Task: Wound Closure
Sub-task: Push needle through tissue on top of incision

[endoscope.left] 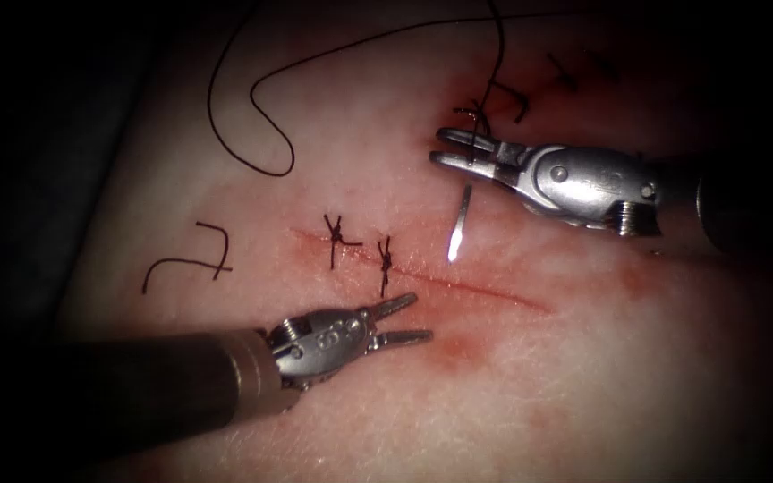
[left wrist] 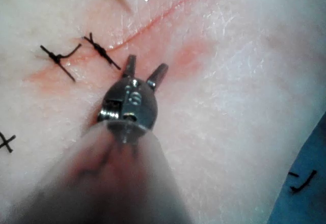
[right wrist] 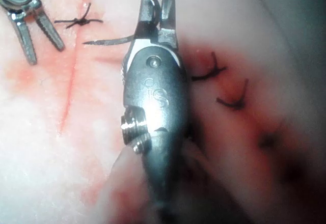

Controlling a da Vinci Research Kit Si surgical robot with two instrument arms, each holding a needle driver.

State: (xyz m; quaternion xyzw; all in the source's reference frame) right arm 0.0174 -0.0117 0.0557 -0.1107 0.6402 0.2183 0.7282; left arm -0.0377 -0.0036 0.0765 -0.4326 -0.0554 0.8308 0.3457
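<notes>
right gripper (endoscope.left: 445, 148) holding needle (endoscope.left: 460, 224), left gripper (endoscope.left: 418, 320) empty

Pale pink tissue (endoscope.left: 583, 376) bears a red cut (endoscope.left: 485, 288), black thread (endoscope.left: 252, 98) and silver needle (endoscope.left: 460, 224).

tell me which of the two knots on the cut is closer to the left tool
The right-hand knot, sitting just above the open left tool. The other knot lies farther left along the cut, away from the tips.
</notes>
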